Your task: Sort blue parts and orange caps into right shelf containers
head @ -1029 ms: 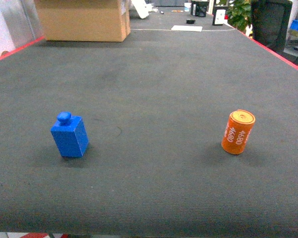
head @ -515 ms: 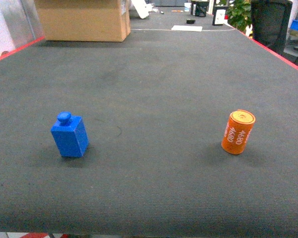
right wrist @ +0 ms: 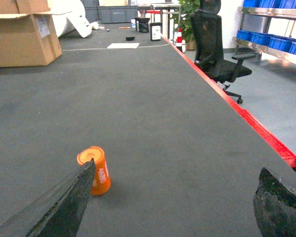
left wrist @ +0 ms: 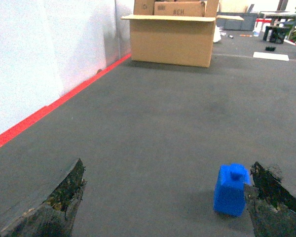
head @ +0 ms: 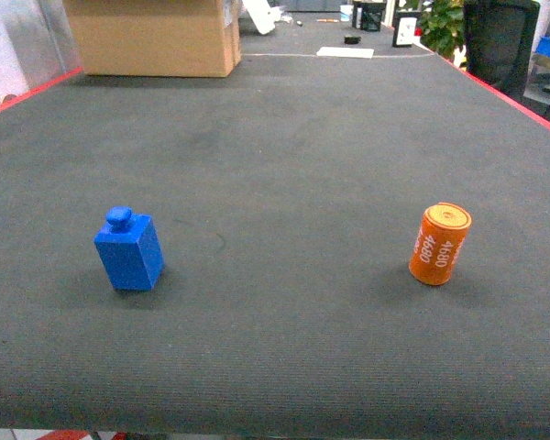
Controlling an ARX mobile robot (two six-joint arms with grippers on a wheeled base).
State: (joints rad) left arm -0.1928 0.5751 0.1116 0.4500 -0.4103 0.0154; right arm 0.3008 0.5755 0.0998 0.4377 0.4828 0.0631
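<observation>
Blue part [head: 128, 251], orange cap [head: 439, 244] — both unmoved

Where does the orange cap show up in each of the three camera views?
Head: orange cap stands on the grey mat, right of centre.
Left wrist: not in view; only the blue block appears there.
Right wrist: lower left, just beyond the left fingertip of the open right gripper.
Shared landmark: the cardboard box at the mat's far left, seen in all three views.
</observation>
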